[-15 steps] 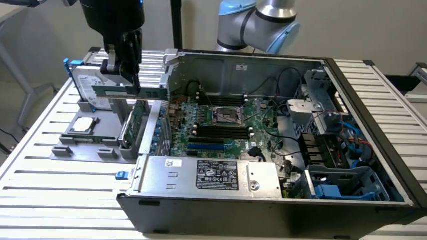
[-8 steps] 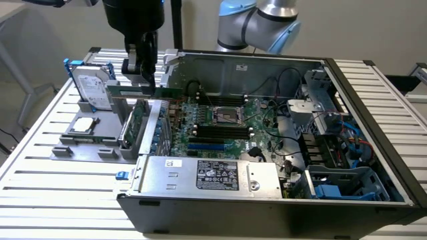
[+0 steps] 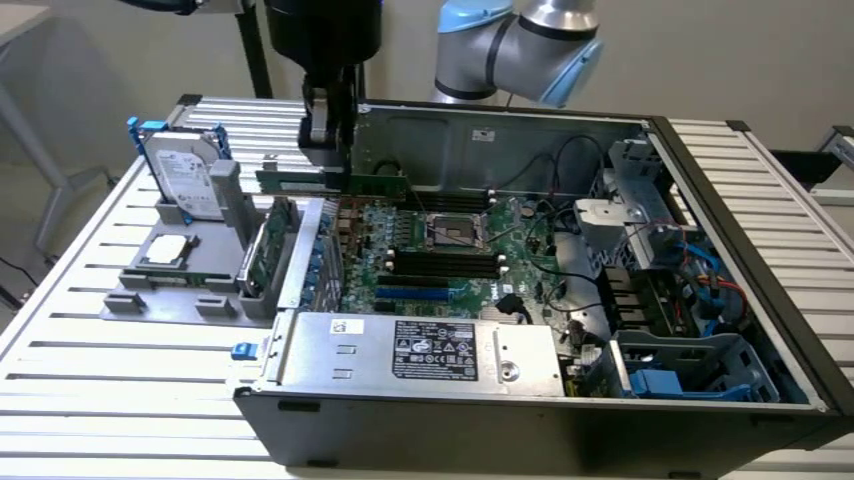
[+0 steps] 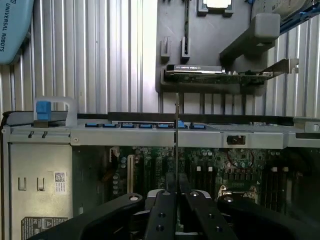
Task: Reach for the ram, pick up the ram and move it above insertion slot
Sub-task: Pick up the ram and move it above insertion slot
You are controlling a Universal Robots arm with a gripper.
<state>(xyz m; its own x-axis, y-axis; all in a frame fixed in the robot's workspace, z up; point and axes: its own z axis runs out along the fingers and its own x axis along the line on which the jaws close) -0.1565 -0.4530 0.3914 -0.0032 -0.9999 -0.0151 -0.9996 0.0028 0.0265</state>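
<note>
ram betw. fingers (clamped)

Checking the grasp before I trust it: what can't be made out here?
- Exterior view: the gripper pads' contact with the ram is hidden by the gripper body.
- Wrist view: the ram appears edge-on, its faces unreadable.

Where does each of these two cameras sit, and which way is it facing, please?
Exterior view: off the arm, above the front of the open computer case, looking down into the motherboard; the arm's blue-grey elbow and the gripper show, holding the ram.
Wrist view: on the wrist, looking down past the gripper into the case; the ram appears edge-on.
Shared: gripper, ram, motherboard, upright expansion card.
</note>
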